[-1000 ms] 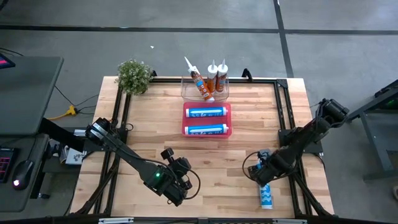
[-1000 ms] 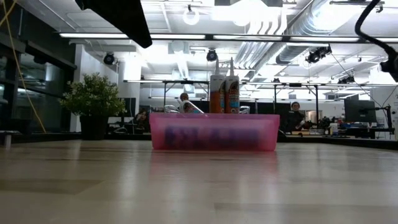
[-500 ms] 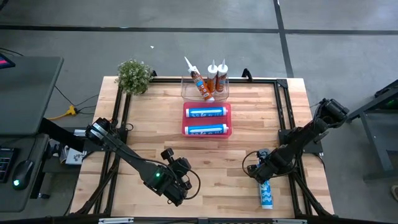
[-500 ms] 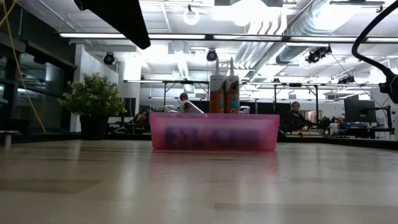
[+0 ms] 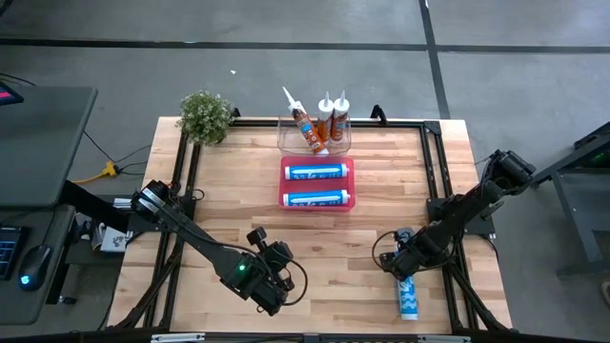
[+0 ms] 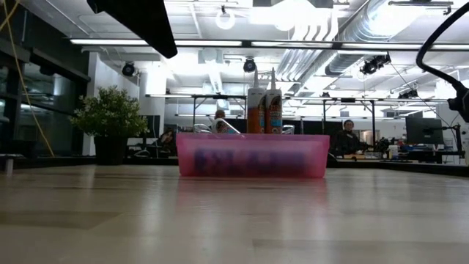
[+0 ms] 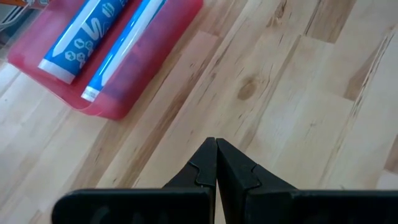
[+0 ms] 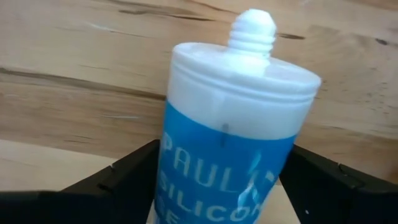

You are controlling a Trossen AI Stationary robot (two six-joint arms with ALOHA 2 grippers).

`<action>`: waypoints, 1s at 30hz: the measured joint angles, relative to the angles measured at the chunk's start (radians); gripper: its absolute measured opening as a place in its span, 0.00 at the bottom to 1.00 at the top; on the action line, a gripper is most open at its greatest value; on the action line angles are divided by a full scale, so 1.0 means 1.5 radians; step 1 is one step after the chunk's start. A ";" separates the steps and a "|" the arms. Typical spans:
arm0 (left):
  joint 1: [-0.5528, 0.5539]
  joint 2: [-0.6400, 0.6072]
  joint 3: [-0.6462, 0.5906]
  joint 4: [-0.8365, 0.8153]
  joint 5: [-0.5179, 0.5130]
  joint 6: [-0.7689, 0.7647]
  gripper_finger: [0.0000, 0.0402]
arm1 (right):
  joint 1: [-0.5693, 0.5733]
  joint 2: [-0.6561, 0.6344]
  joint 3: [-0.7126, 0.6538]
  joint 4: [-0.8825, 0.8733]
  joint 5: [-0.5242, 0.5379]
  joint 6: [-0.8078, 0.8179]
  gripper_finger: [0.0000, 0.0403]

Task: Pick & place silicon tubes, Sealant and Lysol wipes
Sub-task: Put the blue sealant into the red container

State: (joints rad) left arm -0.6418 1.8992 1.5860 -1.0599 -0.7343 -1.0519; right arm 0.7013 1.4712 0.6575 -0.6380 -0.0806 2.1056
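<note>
Silicone tube [image 8: 233, 130] between right gripper's [image 8: 217, 180] spread fingers [image 8: 124, 177].

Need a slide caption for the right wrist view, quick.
Right gripper straddling a blue silicone tube lying on the wooden table, fingers either side, white nozzle pointing away.

two tubes [image 5: 316, 186] in tray [image 5: 283, 186] – bin [image 5: 282, 135] behind | plant [image 5: 206, 116] – left corner

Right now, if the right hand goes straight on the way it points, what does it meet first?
The right hand already straddles the blue silicone tube lying on the table. Going on, it would probably press down onto the tube, then the table top; depth is unclear.
</note>
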 joint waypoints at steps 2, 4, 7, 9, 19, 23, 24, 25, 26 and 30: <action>0.000 0.000 0.000 0.003 0.000 0.000 0.00 | 0.000 0.000 0.000 -0.001 0.000 -0.002 0.72; 0.000 0.000 0.000 0.006 0.000 0.000 0.00 | 0.000 0.000 -0.001 -0.003 0.000 -0.005 0.68; 0.000 0.000 0.000 0.008 0.002 0.000 0.00 | 0.000 0.001 -0.001 -0.005 -0.001 -0.008 0.61; 0.000 0.000 0.000 0.008 0.008 0.000 0.00 | 0.000 0.001 -0.001 -0.006 -0.002 -0.012 0.57; 0.000 0.000 0.000 0.010 0.015 0.000 0.00 | 0.001 0.001 -0.001 -0.005 0.012 -0.024 0.53; 0.000 0.000 0.000 0.012 0.023 -0.001 0.00 | 0.001 0.001 0.001 -0.005 0.022 -0.043 0.53; 0.000 0.000 0.000 0.013 0.024 -0.001 0.00 | 0.001 0.000 0.001 -0.004 0.026 -0.048 0.53; 0.000 0.000 0.000 0.015 0.025 -0.002 0.00 | 0.001 0.000 0.001 -0.002 0.028 -0.052 0.53; 0.000 0.000 0.000 0.015 0.026 -0.002 0.00 | 0.001 0.000 0.001 0.000 0.032 -0.057 0.53; 0.000 0.000 0.000 0.016 0.029 -0.003 0.00 | 0.008 -0.001 0.002 0.013 0.054 -0.072 0.53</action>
State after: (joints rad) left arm -0.6418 1.8992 1.5864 -1.0362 -0.6912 -1.0557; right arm 0.7133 1.4701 0.6598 -0.6185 0.0008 1.9977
